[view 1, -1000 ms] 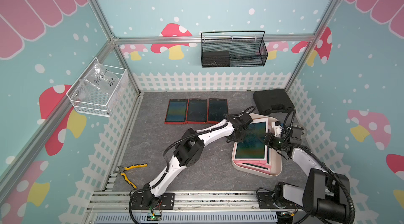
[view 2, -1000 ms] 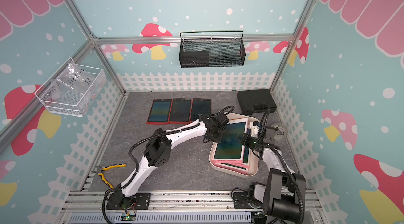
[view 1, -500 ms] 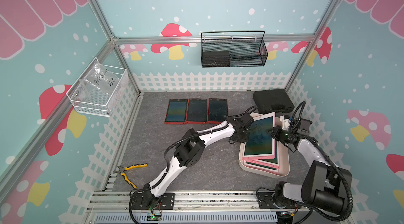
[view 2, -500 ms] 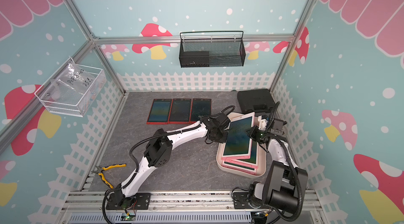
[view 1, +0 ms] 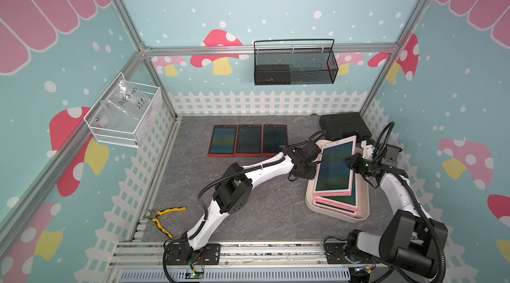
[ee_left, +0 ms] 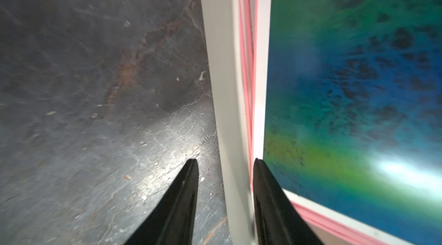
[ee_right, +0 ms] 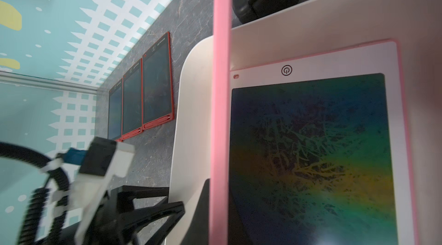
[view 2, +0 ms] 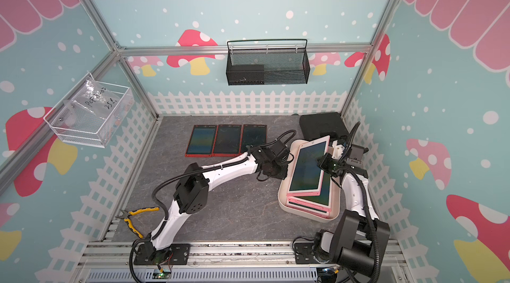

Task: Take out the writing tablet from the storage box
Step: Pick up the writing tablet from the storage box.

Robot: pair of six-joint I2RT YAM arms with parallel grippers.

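The storage box (view 1: 336,213) is viewed from high above in both top views, and closely from both wrists.

White links (view 1: 265,169), black joints (view 1: 231,193), black corrugated cables (view 1: 441,243), black tapered tool fingers (ee_left: 181,208)

Left arm (view 1: 265,169), white: stretched low, forward-right; left gripper (ee_left: 224,163) fingers parted. Right gripper (view 1: 351,162): fingers clamped on pink-framed writing tablet (view 1: 335,169).
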